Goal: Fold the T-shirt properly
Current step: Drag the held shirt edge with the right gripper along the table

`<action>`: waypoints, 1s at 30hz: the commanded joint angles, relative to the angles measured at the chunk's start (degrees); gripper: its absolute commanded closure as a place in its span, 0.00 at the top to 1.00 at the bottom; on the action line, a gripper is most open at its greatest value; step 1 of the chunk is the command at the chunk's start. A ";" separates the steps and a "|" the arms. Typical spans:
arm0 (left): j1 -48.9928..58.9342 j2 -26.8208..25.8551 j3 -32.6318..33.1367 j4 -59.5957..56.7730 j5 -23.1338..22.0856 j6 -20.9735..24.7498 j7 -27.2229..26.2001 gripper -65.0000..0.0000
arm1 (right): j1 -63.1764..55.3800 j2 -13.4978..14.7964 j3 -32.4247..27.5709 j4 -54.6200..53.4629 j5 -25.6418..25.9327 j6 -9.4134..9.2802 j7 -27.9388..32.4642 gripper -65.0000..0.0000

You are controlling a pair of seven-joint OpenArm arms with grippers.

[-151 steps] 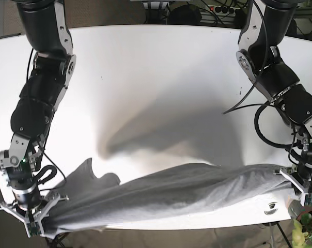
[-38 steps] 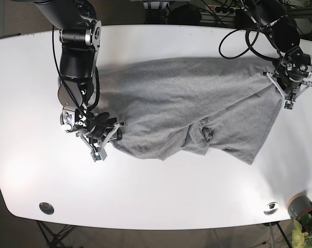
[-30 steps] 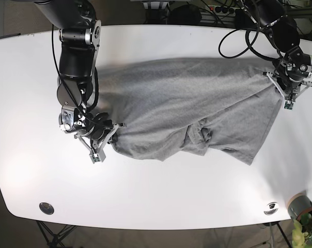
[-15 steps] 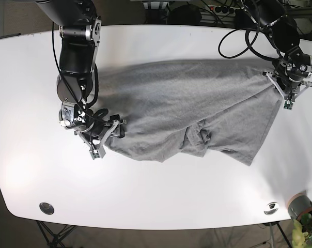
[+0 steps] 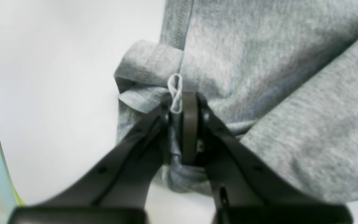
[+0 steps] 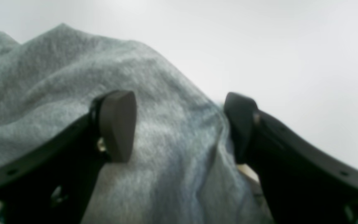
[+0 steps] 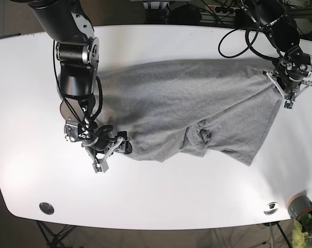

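Note:
The grey T-shirt (image 7: pixel 197 111) lies spread and rumpled across the middle of the white table (image 7: pixel 161 186). A sleeve is bunched near its lower middle. My left gripper (image 7: pixel 287 95) is at the shirt's right edge. In the left wrist view this left gripper (image 5: pixel 179 105) is shut on a pinched fold of T-shirt (image 5: pixel 259 62) hem. My right gripper (image 7: pixel 112 150) is at the shirt's lower left corner. In the right wrist view this right gripper (image 6: pixel 179 124) is open, with T-shirt (image 6: pixel 73 84) fabric humped between and under its fingers (image 6: pixel 117 124).
Two dark round fittings (image 7: pixel 46 207) (image 7: pixel 271 207) sit near the table's front edge. A grey cup (image 7: pixel 299 206) and green leaves stand off the front right corner. Cables hang behind the far edge.
My right gripper has shifted toward the front edge and slightly right. The left gripper has stayed at the right edge.

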 commanded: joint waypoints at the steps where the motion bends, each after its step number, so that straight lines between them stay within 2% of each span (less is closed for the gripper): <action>1: -0.52 -0.87 -0.21 1.12 -0.32 0.34 -0.76 0.00 | 2.56 0.24 -0.08 -0.37 0.40 0.36 0.30 0.65; 7: -0.52 -0.87 -0.21 1.12 -0.32 0.34 -0.76 0.00 | 2.12 -0.20 -6.85 -0.89 0.84 0.36 -0.93 0.65; 16: -0.52 -0.87 -0.03 0.85 -0.32 0.34 -0.76 0.00 | 0.63 -1.16 -7.03 -0.80 0.84 0.36 -1.28 0.63; 19: -0.61 -0.87 -0.03 0.77 -0.32 0.34 -0.76 0.00 | 0.63 -1.16 -7.38 -0.80 0.66 0.36 0.12 0.47; 24: -0.87 -0.87 0.06 0.77 -0.32 0.34 -0.76 0.00 | 0.80 -1.16 -7.38 -0.80 0.49 0.36 1.27 0.02; 27: -0.96 -0.87 0.06 0.85 -0.32 0.34 -0.76 0.00 | 0.80 -1.16 -7.21 1.04 0.75 0.36 1.09 0.06; 30: -0.96 -0.96 0.15 1.82 -0.32 0.34 -0.40 0.00 | -0.78 -1.16 -7.03 7.55 0.84 0.36 -1.64 0.03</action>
